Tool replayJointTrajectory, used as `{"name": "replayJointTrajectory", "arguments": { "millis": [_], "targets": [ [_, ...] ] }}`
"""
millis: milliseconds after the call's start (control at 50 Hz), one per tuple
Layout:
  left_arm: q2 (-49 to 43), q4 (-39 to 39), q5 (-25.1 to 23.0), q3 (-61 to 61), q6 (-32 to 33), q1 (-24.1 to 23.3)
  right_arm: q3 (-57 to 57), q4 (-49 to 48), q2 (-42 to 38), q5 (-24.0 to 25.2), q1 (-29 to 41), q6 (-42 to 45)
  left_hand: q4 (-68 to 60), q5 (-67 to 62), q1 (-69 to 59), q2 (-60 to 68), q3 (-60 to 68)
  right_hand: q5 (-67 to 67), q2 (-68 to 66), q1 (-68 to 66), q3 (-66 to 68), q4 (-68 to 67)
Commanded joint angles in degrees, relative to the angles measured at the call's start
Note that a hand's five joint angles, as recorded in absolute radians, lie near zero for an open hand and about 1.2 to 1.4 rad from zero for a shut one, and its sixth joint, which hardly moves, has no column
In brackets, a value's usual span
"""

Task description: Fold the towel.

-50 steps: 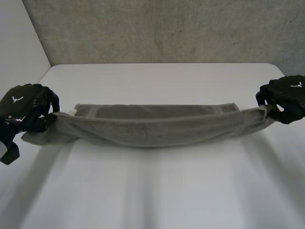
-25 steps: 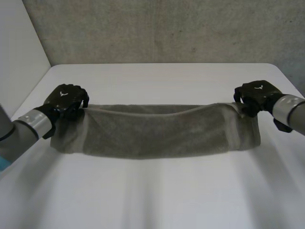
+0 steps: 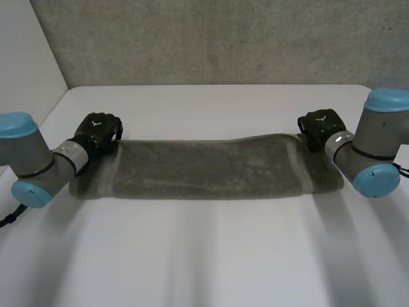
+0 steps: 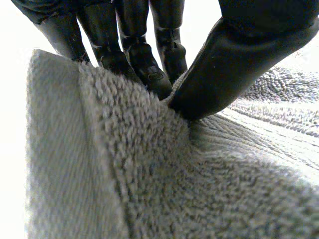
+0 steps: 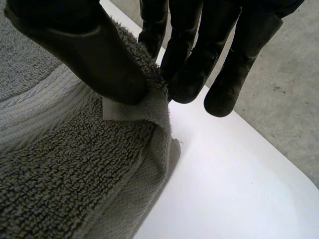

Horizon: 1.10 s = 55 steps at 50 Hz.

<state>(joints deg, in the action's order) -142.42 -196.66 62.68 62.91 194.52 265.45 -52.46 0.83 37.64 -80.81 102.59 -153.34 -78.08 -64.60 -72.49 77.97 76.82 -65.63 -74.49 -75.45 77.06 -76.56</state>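
The grey terry-cloth towel (image 3: 204, 167) lies flat on the white table (image 3: 204, 256) as a long folded band running from left to right, a little beyond the middle of the table. Half a second ago its near edge bulged toward the camera and its top edge was held up; now that edge is down and the band is narrower and straighter.

The left hand (image 3: 96, 131) is at the towel's far left corner. In the left wrist view the thumb and fingers of this hand (image 4: 234, 59) pinch a ridge of the pile (image 4: 149, 189).

The right hand (image 3: 319, 125) is at the far right corner. In its wrist view the hand (image 5: 84, 45) pinches the corner (image 5: 60, 164) between thumb and fingers, just above the table (image 5: 224, 189). Both hands have moved lower and closer in since the earlier frame.

A grey concrete wall (image 3: 223, 38) stands behind the table.
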Motion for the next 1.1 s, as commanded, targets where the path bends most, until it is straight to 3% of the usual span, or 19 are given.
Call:
{"name": "replayJointTrajectory", "arguments": {
  "millis": [20,40,60,100,140,340,560,660,760,860,1100],
  "targets": [
    [0.13,-0.30,2.00,-0.24,-0.02,-0.81,-0.01,-1.54,-0.73,-0.75,0.69,-0.12,34.04,30.55,28.45,-33.92,-32.77,6.00,4.85,5.81,-7.43,6.93],
    [0.30,-0.30,2.88,-0.24,-0.02,-0.81,-0.10,-1.54,-0.64,-1.28,0.69,-0.20,46.55,43.07,40.96,-46.43,-45.28,24.15,23.01,23.97,-25.58,25.08],
    [0.30,-0.30,2.89,-0.24,-0.02,-0.81,-0.10,-1.54,-0.64,-1.28,0.69,-0.20,46.67,43.19,41.08,-46.56,-45.41,24.33,23.19,24.15,-25.76,25.26],
    [0.83,0.13,5.69,-0.33,-0.02,-0.99,-0.19,-1.53,-0.12,-2.42,0.69,-0.29,62.42,58.94,56.83,-62.30,-61.15,59.00,57.86,58.82,-60.44,59.94],
    [1.44,0.22,7.18,-0.33,-0.02,-1.16,-0.19,-1.45,0.41,-3.21,0.77,-0.38,64.48,61.00,58.89,-64.37,-63.22,65.63,64.49,65.45,-67.06,66.56],
    [11.79,1.98,13.87,4.14,-0.81,-1.34,-1.77,-1.27,10.35,-4.62,0.69,-0.82,65.18,61.70,59.59,-65.06,-63.91,65.63,64.49,65.45,-67.06,66.56],
    [30.69,2.60,14.14,17.40,-4.14,-2.75,-15.46,0.13,28.79,-4.36,2.00,-0.30,65.85,62.37,60.26,-65.73,-64.58,65.63,64.49,65.45,-67.06,66.56],
    [36.24,2.07,13.96,23.47,-6.51,-2.66,-22.14,3.72,31.87,-3.92,1.65,0.15,65.85,62.37,60.26,-65.74,-64.59,65.63,64.49,65.45,-67.06,66.56],
    [36.87,-1.26,14.05,31.11,-9.94,-1.87,-29.46,3.04,32.06,-2.78,1.21,0.76,65.85,62.37,60.26,-65.74,-64.59,65.63,64.49,65.45,-67.06,66.56],
    [34.94,-5.91,13.96,35.25,-12.23,-1.61,-37.80,-6.70,30.57,1.52,-1.68,3.40,65.68,62.20,60.09,-65.57,-64.42,57.67,56.53,57.49,-59.10,58.60],
    [33.35,-9.36,13.96,37.28,-12.76,-1.61,-38.07,-11.73,20.81,5.40,-3.80,7.09,65.68,62.20,60.09,-65.57,-64.42,47.54,46.40,47.36,-48.98,48.48]
  ]
}}
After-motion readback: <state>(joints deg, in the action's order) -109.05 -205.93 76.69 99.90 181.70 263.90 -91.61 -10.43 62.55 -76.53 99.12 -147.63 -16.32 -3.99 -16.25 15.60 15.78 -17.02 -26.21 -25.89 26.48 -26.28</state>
